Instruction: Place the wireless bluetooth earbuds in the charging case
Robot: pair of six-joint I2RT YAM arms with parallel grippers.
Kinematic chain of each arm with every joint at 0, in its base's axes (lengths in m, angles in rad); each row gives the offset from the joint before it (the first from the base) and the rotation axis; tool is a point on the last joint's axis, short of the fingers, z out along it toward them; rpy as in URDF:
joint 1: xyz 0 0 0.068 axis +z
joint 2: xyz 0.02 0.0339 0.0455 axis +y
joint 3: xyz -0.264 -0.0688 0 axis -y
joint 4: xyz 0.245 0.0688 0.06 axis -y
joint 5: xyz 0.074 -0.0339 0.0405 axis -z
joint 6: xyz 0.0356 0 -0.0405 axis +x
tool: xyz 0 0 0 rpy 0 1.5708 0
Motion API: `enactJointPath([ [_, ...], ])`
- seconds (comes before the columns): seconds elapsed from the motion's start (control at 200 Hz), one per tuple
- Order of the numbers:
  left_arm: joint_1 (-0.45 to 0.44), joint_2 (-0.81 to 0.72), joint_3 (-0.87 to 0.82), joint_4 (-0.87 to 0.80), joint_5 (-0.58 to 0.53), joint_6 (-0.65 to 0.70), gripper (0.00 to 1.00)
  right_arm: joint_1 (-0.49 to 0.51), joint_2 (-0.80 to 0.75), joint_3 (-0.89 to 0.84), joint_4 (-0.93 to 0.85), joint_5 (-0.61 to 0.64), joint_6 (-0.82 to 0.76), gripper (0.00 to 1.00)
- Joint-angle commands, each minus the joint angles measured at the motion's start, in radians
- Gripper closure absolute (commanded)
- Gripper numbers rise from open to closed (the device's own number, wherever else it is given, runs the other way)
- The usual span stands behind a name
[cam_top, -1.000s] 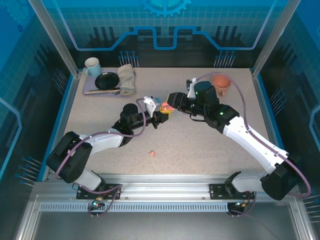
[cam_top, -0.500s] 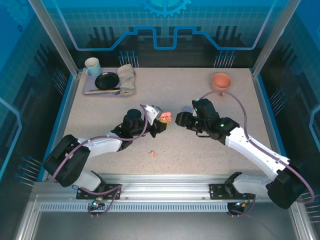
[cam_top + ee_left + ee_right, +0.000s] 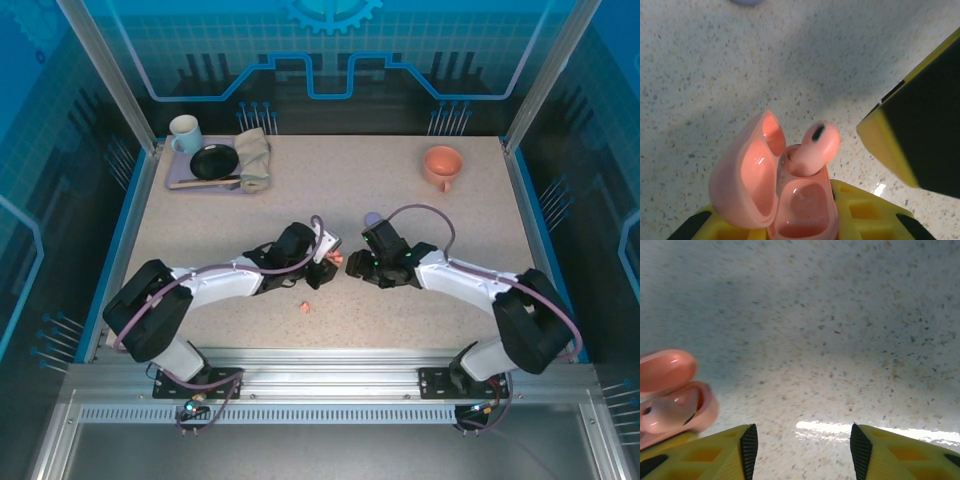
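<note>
— While the left gripper (image 3: 326, 262) is clamping the open pink case (image 3: 747, 175), where is the bud (image 3: 812, 145) sitting?
— Poking from its socket; a loose bud (image 3: 303, 307) is lying toward the near edge. The right gripper (image 3: 800, 440) is hanging open beside the case, a purple thing (image 3: 373, 218) lying beyond it.

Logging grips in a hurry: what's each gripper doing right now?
Left gripper: closed, holding the open pink charging case.
Right gripper: open, nothing between its jaws.
</note>
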Motion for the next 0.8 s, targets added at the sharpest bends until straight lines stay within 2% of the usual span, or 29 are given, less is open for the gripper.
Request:
enactJointPath([
  [0.0, -0.024, 0.054, 0.081, -0.202, -0.081, 0.030, 1.00, 0.015, 0.048, -0.004, 0.048, 0.039, 0.028, 0.46],
  [0.095, -0.031, 0.090, 0.115, -0.250, -0.108, 0.028, 1.00, 0.013, 0.090, -0.003, 0.041, 0.073, 0.038, 0.48],
  [0.255, -0.030, 0.080, 0.101, -0.231, -0.137, 0.029, 1.00, -0.004, 0.129, -0.006, 0.037, 0.095, 0.039, 0.50],
  [0.42, -0.025, 0.023, 0.101, -0.197, -0.184, 0.033, 1.00, -0.044, 0.072, 0.002, 0.013, 0.092, 0.021, 0.49],
  [0.595, 0.004, -0.057, 0.097, -0.098, -0.203, 0.012, 1.00, -0.115, 0.013, 0.051, -0.048, 0.100, -0.038, 0.44],
  [0.795, 0.053, -0.152, 0.011, 0.130, -0.215, -0.007, 1.00, -0.176, 0.094, 0.130, -0.070, 0.059, -0.133, 0.41],
])
